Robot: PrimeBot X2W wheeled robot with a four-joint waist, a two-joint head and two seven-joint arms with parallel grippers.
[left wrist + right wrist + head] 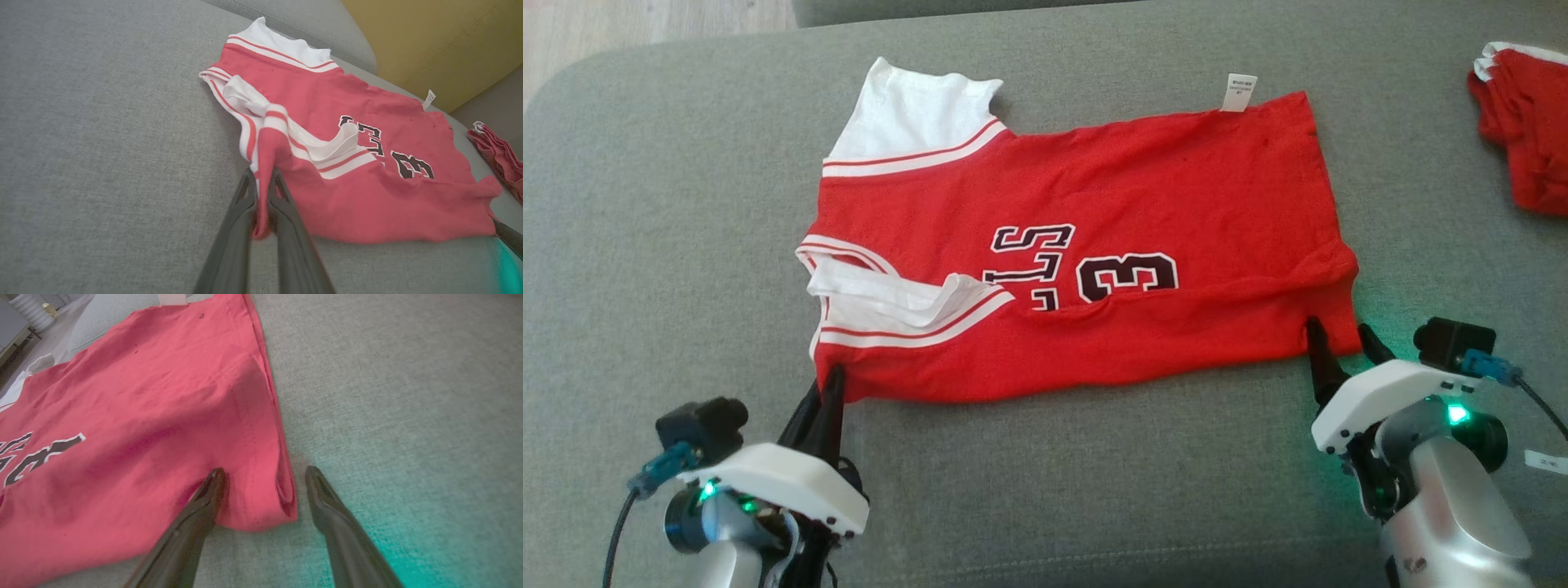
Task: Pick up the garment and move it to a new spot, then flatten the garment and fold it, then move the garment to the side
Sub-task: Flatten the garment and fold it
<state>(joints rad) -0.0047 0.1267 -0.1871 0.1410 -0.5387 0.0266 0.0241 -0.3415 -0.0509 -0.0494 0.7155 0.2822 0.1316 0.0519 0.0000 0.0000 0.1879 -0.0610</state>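
The red basketball jersey with white sleeves and black numerals [1094, 188] lies spread on the grey fabric cushion [645, 245]. Its long axis runs left to right, parallel to the cushion's near edge, with the sleeves toward the left edge and the hem toward the right.

The two near corners are what the coming move depends on, and one arm sits at each. The left gripper [827, 385] has its jaws pinched together on the near-left corner by the striped sleeve; the left wrist view shows red cloth bunched between the fingers [282, 204]. The right gripper [1339, 331] has its jaws wide apart, straddling the near-right hem corner. One finger [212, 486] rests on the cloth and the other on bare cushion beside it, so that corner is not yet gripped. My judgement is that the right jaws must close before both arms can carry the near edge.

A folded red cloth [1523, 131] sits well apart, at the cushion's far right edge.
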